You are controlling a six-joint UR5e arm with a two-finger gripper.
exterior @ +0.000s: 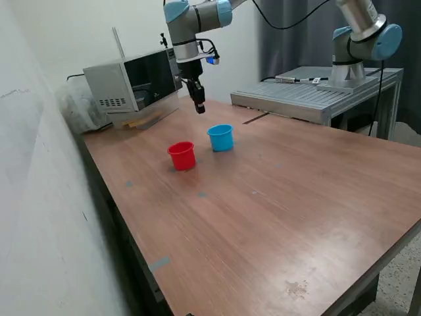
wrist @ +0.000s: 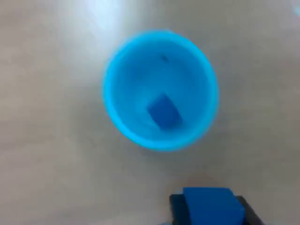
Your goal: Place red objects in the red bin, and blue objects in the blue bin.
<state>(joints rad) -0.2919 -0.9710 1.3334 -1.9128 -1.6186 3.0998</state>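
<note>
The light blue cup, the blue bin (exterior: 221,137) (wrist: 159,89), stands on the wooden table beside the red cup, the red bin (exterior: 182,155). In the wrist view a dark blue cube (wrist: 164,111) lies on the blue bin's floor. My gripper (exterior: 199,107) (wrist: 208,208) hangs above and just left of the blue bin, shut on a second dark blue cube (wrist: 211,205). No red cubes show in either view; the red bin's inside is hidden from the exterior camera.
A white microwave (exterior: 131,84) stands at the table's back, on the exterior view's left. A grey metal platform (exterior: 309,92) with a second arm's base sits at the back right. A white wall runs along the exterior view's left.
</note>
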